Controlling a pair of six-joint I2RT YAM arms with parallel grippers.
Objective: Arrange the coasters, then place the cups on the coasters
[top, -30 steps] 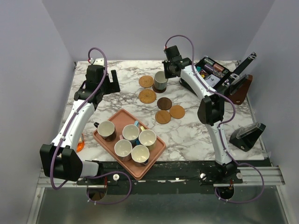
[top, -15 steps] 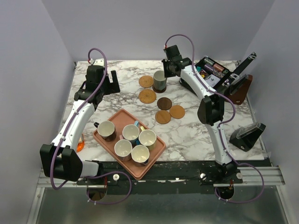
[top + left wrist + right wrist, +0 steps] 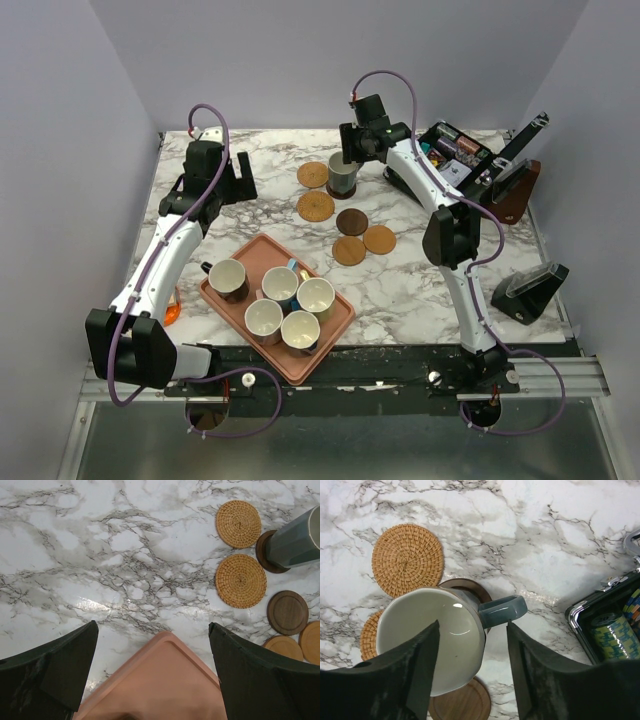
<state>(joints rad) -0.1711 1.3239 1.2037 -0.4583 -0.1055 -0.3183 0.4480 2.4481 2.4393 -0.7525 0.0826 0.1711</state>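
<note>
Cup [image 3: 343, 172] sits on a dark coaster [image 3: 464, 584] at the worktop's [image 3: 420, 285] far side, seemingly delivered, so the right gripper [image 3: 473, 630] has its jaws parted, gripping nothing, while the left gripper [image 3: 152, 630] hangs with jaws wide open above bare marble beyond the tray [image 3: 165, 685].

A robot lab cell: plain lilac walls [image 3: 300, 60] box in a marble-topped table [image 3: 270, 205] on metal rails [image 3: 560, 375].

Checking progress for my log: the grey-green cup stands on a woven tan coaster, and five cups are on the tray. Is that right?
Not quite: the grey-green cup stands on a dark brown coaster, as the right wrist view shows. Five cups are indeed on the tray.
</note>
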